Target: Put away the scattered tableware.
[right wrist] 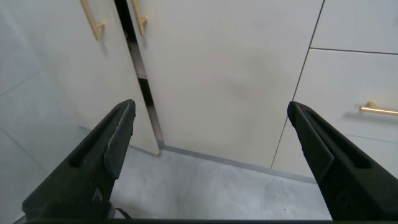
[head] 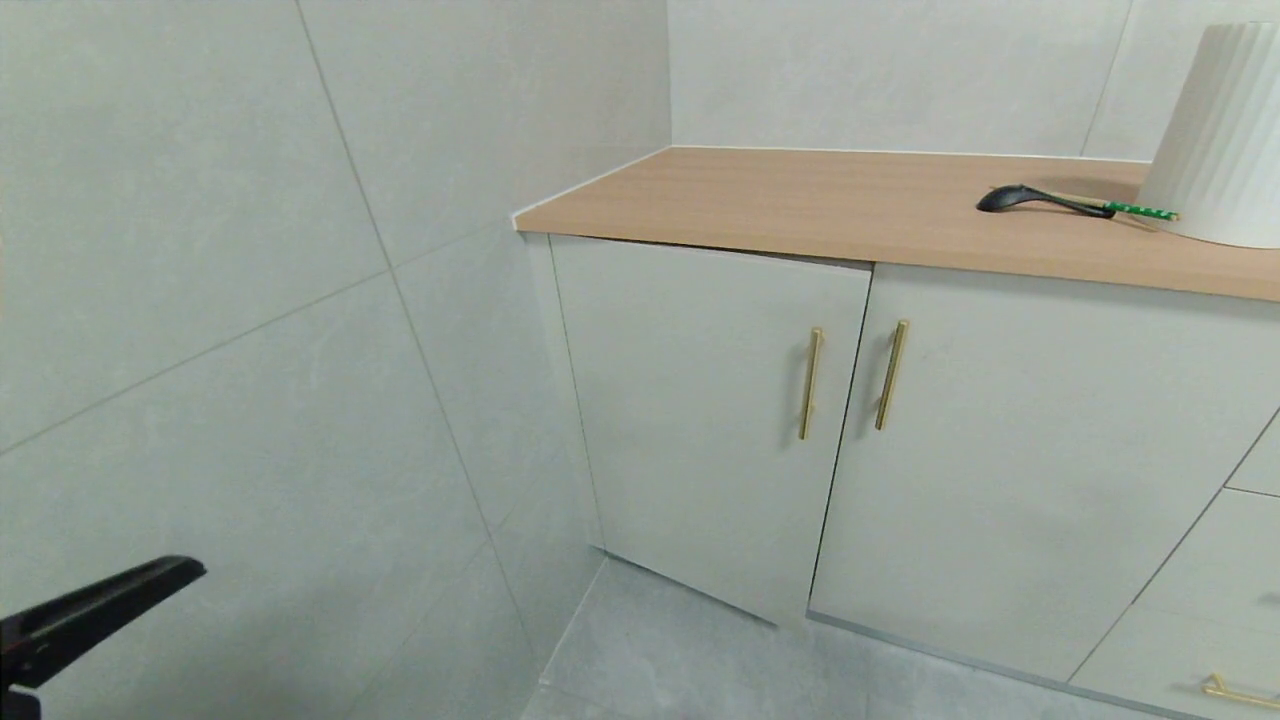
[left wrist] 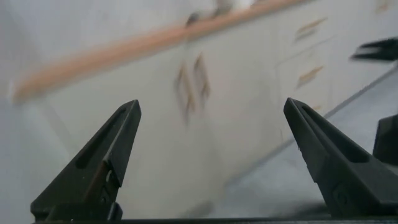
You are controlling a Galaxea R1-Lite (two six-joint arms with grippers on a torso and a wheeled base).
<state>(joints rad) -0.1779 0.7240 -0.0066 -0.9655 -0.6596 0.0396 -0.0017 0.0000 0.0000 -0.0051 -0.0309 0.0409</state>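
A black spoon (head: 1035,199) lies on the wooden countertop (head: 800,205) at the right, its handle pointing toward a white ribbed container (head: 1225,140). Green patterned chopsticks (head: 1135,209) lie beside the spoon handle, against the container's base. My left gripper (left wrist: 212,104) is open and empty, low down and well short of the cabinet; one of its fingers (head: 110,598) shows at the head view's lower left. My right gripper (right wrist: 211,106) is also open and empty, near the floor in front of the cabinet doors.
Below the countertop are two cabinet doors with gold bar handles (head: 810,383) (head: 891,374); the left door (head: 700,420) seems slightly ajar. Drawers with gold handles (right wrist: 379,110) are at the right. A tiled wall (head: 200,300) closes the left side, and grey floor (head: 700,670) lies below.
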